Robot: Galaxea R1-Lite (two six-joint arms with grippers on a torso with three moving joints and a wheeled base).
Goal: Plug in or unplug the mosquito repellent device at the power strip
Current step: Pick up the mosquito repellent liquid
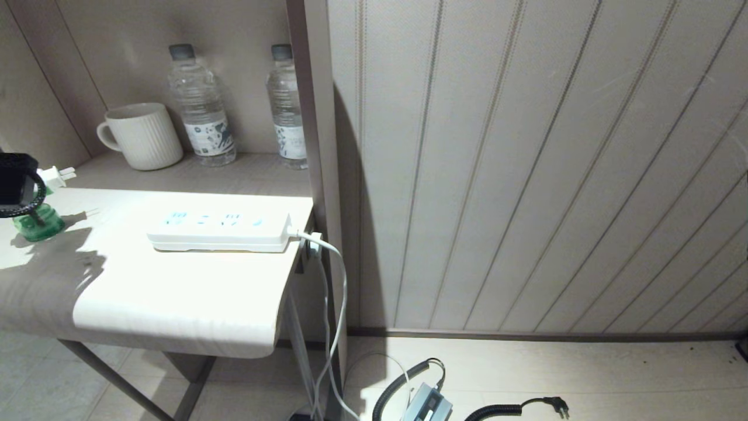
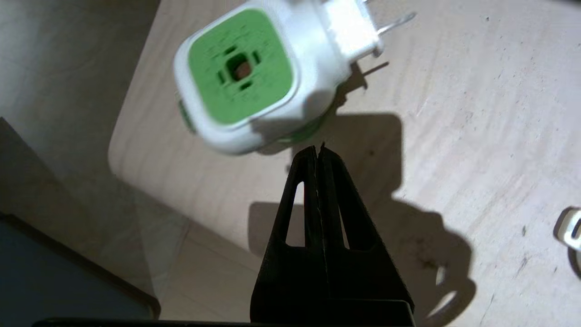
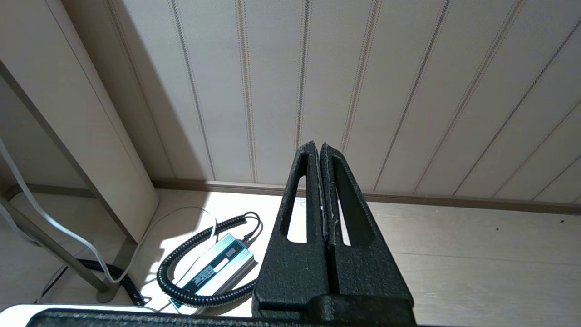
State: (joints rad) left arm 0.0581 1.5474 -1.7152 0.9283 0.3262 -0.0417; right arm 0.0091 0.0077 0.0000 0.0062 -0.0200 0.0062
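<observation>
the mosquito repellent device (image 2: 240,77) stands unplugged on the table (image 1: 175,292), well apart from the power strip (image 1: 219,232); left gripper (image 2: 319,150) above it and right gripper (image 3: 320,147) both have jaws pressed together, empty.

A hotel-like room: panelled wall (image 1: 526,175), mug (image 1: 143,136) and water bottles (image 1: 201,105) in a niche

table (image 1: 175,304) | on it: power strip (image 1: 219,232), mosquito repellent device (image 1: 41,219) | in the niche behind it: mug (image 1: 143,136), bottles (image 1: 201,105)
</observation>
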